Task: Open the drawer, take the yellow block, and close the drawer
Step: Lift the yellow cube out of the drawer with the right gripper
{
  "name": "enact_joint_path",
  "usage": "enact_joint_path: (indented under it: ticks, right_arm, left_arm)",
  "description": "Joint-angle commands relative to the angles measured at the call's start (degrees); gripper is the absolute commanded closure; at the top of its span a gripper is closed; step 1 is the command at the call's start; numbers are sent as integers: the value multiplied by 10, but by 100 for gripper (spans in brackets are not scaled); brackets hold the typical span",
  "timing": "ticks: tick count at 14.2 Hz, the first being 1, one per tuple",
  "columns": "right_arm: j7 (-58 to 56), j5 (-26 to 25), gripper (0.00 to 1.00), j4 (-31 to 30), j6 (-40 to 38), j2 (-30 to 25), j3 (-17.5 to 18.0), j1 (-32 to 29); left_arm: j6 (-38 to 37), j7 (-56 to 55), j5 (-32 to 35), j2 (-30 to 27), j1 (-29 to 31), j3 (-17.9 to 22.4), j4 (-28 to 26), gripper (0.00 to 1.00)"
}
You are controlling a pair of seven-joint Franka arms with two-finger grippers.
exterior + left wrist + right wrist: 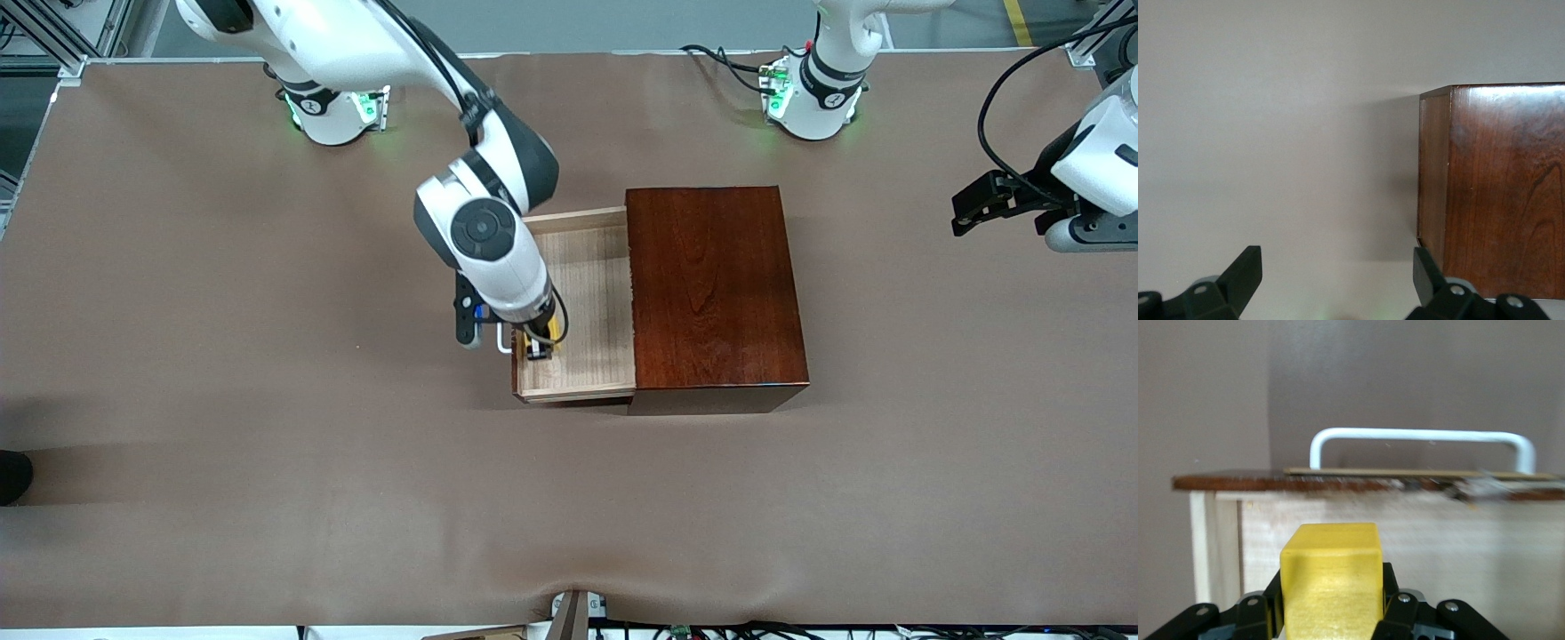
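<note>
A small, plain bright-yellow block is seen clamped between the fingers of the right gripper, inside the open drawer close to its front wall and white handle. The pale-wood drawer is pulled out of a glossy mahogany box toward the right arm's end of the table. The left gripper is held with fingers spread wide, over the bare brown table beside the box.

Yellow block apparently inside pulled-out drawer.
</note>
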Motion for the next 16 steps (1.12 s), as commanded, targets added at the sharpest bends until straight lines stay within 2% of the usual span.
enact_joint_path:
  ticks: [1,3,7,8,10,13,16]
  right_arm:
    - [-11,27,84,21,-79,-44,1,-9]
    - [-73,27,84,25,-121,-74,1,-28]
    - [-289,21,84,-1,-203,-134,-5,-79]
    - [-347,19,86,-32,-208,-161,-5,-96]
    - [-467,-21,92,-128,-192,-233,-6,-116]
    - [-650,-27,92,-274,-138,-328,-6,-192]
    - [-832,-29,92,-390,-75,-376,-6,-282]
  left_arm:
    - [-12,10,12,2,2,-3,9,0]
    - [-12,8,12,1,1,-3,10,0]
    - [-12,10,12,2,2,-3,10,0]
    - [-12,8,11,1,0,-3,11,0]
    - [-12,2,11,1,-3,-4,12,0]
    - [-12,4,8,1,-3,-4,12,0]
    - [-12,3,6,0,-3,-4,13,0]
